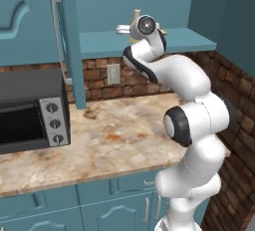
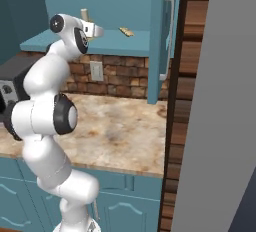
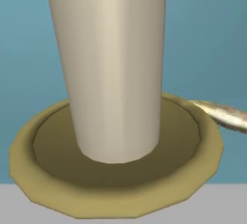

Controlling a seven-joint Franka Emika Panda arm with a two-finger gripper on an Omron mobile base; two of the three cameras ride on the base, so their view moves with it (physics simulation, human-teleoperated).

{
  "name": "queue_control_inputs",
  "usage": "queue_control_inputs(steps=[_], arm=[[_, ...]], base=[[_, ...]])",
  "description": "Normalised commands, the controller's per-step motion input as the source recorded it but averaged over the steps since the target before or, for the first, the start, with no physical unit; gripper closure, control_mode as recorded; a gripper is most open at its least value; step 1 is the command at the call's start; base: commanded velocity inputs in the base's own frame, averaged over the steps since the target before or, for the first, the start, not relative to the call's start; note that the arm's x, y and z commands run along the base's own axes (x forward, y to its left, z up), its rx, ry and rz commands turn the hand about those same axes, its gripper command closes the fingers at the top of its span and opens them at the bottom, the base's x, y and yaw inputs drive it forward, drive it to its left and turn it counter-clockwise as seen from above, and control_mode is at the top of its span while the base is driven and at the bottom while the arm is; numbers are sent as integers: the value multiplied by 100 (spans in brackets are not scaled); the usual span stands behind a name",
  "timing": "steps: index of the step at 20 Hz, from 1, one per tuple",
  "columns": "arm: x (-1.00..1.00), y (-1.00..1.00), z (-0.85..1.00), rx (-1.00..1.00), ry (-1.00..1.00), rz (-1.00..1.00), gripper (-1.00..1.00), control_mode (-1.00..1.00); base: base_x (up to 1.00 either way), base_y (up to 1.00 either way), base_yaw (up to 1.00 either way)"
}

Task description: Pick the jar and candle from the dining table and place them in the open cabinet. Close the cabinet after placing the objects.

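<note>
One cream stub candle in its yellow-brass holder stands just ahead of the gripper, on the teal cabinet shelf.

arm at cabinet, candle

Candle: cream stub, upright in yellow-brass holder with round dished rim, directly ahead of tool, very close. In left base view candle shows just behind wrist, over shelf of cabinet.
Cabinet: teal wall cupboard, doors open, vertical silver bar handles, teal shelf level with tool.
Jar: not identifiable.
</note>
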Motion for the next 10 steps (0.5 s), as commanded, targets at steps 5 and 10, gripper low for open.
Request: queue_control_inputs(steps=[5,10], arm=[[56,0,-15,0,0,0,100,-100],[54,0,-19,0,0,0,100,-100]], base=[[0,0,0],[0,0,0]])
